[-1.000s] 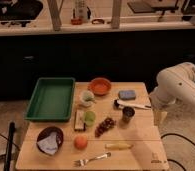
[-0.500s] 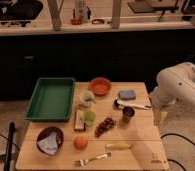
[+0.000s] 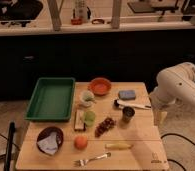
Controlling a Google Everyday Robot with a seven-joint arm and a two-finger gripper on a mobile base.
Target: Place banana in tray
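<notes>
The banana (image 3: pixel 118 146) lies flat near the table's front edge, right of centre, slim and yellow. The green tray (image 3: pixel 37 106) sits at the table's back left and holds nothing. My white arm (image 3: pixel 178 87) is at the table's right side. The gripper (image 3: pixel 158 119) hangs down just past the right edge, well to the right of the banana and far from the tray. It holds nothing that I can see.
On the wooden table (image 3: pixel 141 135): an orange bowl (image 3: pixel 99 85), blue sponge (image 3: pixel 126 94), white-handled brush (image 3: pixel 131 105), dark cup (image 3: pixel 128 114), grapes (image 3: pixel 106 126), orange fruit (image 3: pixel 81 142), fork (image 3: pixel 93 160), dark bowl (image 3: pixel 50 139), green items (image 3: pixel 88 117). A dark counter stands behind.
</notes>
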